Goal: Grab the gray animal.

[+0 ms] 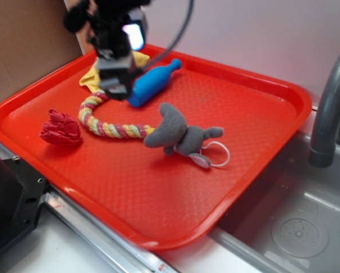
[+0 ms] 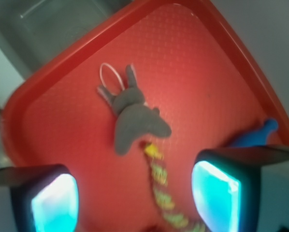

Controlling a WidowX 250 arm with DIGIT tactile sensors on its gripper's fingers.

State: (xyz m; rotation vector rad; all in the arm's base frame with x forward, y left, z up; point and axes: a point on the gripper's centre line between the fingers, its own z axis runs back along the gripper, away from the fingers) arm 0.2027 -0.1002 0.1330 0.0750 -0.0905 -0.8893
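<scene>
Gray animal (image 1: 178, 133) mid-tray, bare tray (image 1: 261, 108) around, fingers (image 2: 55, 203) spread, apart above rope (image 1: 110, 126).

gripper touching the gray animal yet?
Apart. In the wrist view the open gripper has bare red tray between its fingers and the gray animal.

bare tray floor (image 1: 215, 108) around gray animal (image 1: 178, 133), braided rope (image 1: 110, 126) touching its fin
</scene>
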